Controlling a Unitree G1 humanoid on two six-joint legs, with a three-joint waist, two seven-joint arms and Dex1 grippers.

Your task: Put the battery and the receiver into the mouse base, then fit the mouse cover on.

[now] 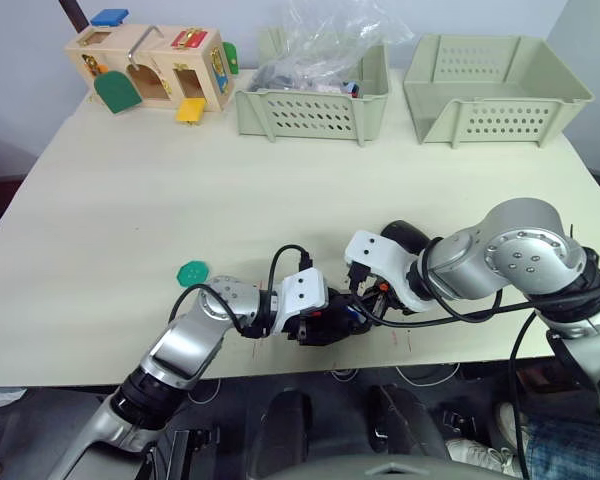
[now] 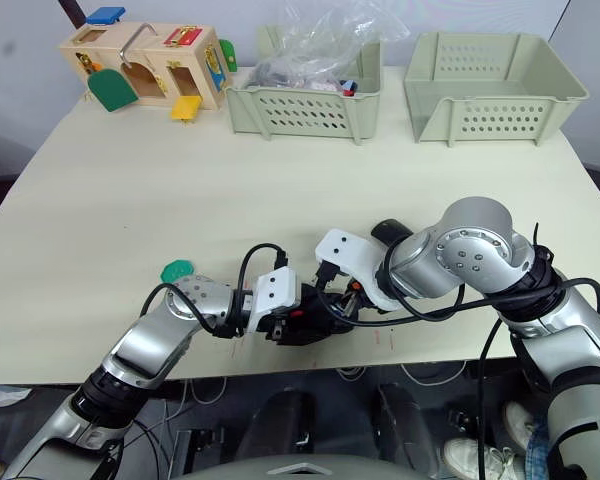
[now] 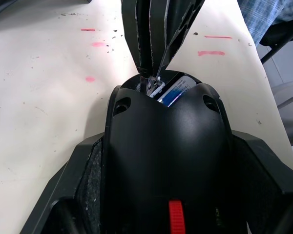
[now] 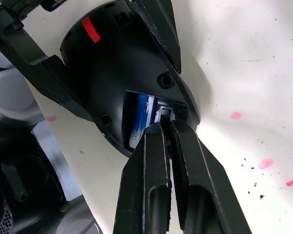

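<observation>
Near the table's front edge, my left gripper [image 1: 325, 325] is shut on the mouse base [image 3: 166, 146], its fingers [image 3: 83, 175] clamping both sides. The base is black with a red scroll wheel [image 4: 91, 29]. A blue battery [image 4: 141, 119] lies in the open compartment. My right gripper [image 4: 167, 127] is shut on the small silver receiver [image 4: 164, 114] and holds it at the compartment's edge beside the battery. The glossy black mouse cover [image 1: 405, 237] lies on the table just behind my right gripper [image 1: 365, 300].
A small green disc [image 1: 192, 271] lies just behind my left wrist. At the back stand a wooden latch toy [image 1: 150, 70], a green basket [image 1: 315, 110] holding a plastic bag, and another green basket [image 1: 495, 90]. The table's front edge [image 1: 280, 372] is right below the grippers.
</observation>
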